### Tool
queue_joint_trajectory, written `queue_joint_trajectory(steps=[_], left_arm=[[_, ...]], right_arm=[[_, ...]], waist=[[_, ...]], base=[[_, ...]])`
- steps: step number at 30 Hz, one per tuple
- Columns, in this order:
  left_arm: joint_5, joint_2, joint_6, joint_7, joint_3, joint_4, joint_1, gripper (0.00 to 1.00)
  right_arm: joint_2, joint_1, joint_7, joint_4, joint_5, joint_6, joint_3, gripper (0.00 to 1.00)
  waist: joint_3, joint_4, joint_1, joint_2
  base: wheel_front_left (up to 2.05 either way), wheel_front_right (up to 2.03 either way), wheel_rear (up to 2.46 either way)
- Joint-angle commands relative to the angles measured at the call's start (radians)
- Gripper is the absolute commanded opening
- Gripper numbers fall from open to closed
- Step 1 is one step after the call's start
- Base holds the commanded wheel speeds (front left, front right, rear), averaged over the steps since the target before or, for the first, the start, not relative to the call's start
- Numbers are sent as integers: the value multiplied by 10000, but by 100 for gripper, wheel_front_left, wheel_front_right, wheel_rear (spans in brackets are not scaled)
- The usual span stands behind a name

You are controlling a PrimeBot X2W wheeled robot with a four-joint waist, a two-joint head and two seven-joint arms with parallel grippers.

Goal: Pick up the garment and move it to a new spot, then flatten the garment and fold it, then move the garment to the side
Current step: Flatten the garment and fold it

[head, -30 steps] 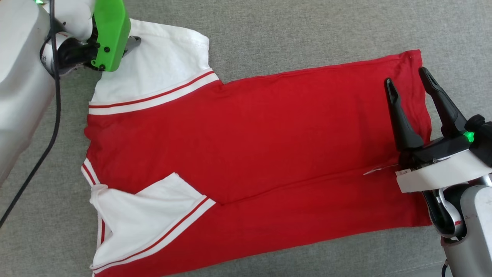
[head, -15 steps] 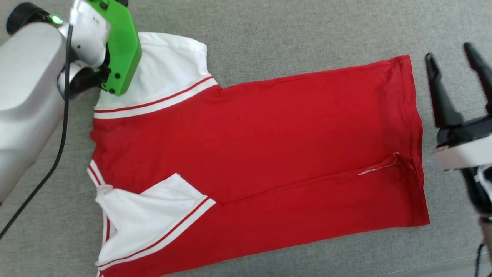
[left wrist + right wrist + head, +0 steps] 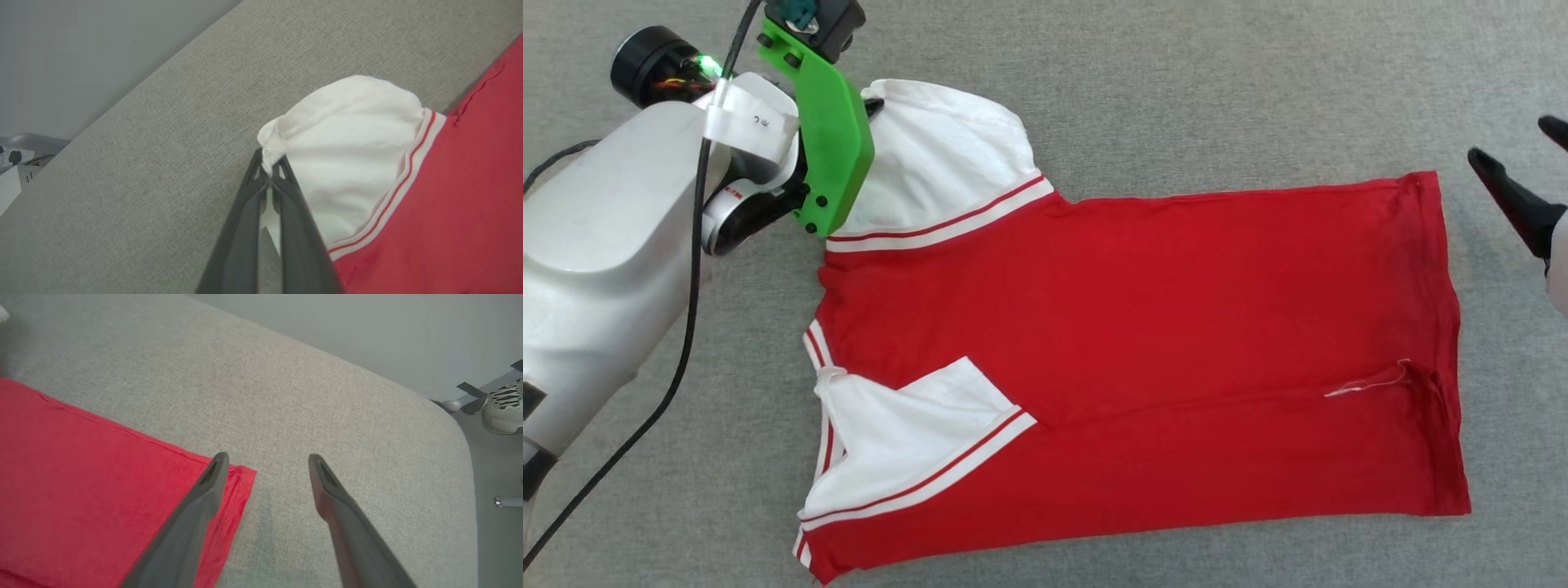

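The garment point(image 3: 1176, 327) lies flat on the grey cloth surface point(image 3: 1176, 82), plain red side up, with its print hidden. One white sleeve point(image 3: 907, 441) is folded in over the body near the front. The far white sleeve point(image 3: 351, 151) is bunched, and my left gripper point(image 3: 267, 163) is shut on its outer edge. In the head view the left gripper point(image 3: 874, 104) sits mostly behind its green bracket. My right gripper point(image 3: 1512, 139) stands open at the right edge, past the red hem point(image 3: 233, 498), with nothing between its fingers point(image 3: 200, 522).
A black cable point(image 3: 686, 327) hangs along my left arm. The surface's far edge point(image 3: 122, 102) drops to a grey floor. Its rounded corner point(image 3: 457, 428) is at the right, with a person's shoe point(image 3: 504, 408) on the floor beyond it.
The head camera has shifted. My right gripper, open over the hem before, has drawn off the garment to the right. The left gripper has pulled the far sleeve's edge inward, bunching it.
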Motion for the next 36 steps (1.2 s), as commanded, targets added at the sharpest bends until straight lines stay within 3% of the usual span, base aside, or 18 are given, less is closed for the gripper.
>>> queue_joint_trajectory(steps=[1, 7, 15, 23, 24, 25, 36], left_arm=[[189, -63, -28, -129, -53, -94, 67, 0], [366, -228, -28, -420, -121, -445, -177, 0], [546, -386, -18, -666, -85, -674, -507, 0], [624, -399, -17, -909, -138, -515, -478, 0], [621, -381, -17, -945, -149, -467, -442, 0], [611, -363, -18, -974, -154, -430, -408, 0], [514, -80, 101, -1734, -277, -299, 549, 0]], right_arm=[[-228, -242, 609, 160, 363, -7, 279, 100], [-562, -880, 2618, 933, 1480, -7, 1154, 100], [71, -1650, 2655, 2347, 1445, -7, 1989, 100], [289, -1201, 2686, 3648, 1768, -7, 3260, 100], [283, -1192, 2571, 3700, 1862, -7, 3302, 36], [270, -1212, 2423, 3727, 1898, -7, 3311, 0], [204, -1200, -564, 3825, 2053, -7, 3001, 0]], waist=[[-142, 325, 0, 0], [142, 651, 0, 0], [700, 1002, 0, 0], [808, 1107, 0, 0], [758, 1078, 0, 0], [713, 1049, 0, 0], [-593, 844, 0, 0]], base=[[0, 0, 0], [0, 0, 0], [0, 0, 0], [0, 0, 0], [0, 0, 0], [0, 0, 0], [0, 0, 0]])
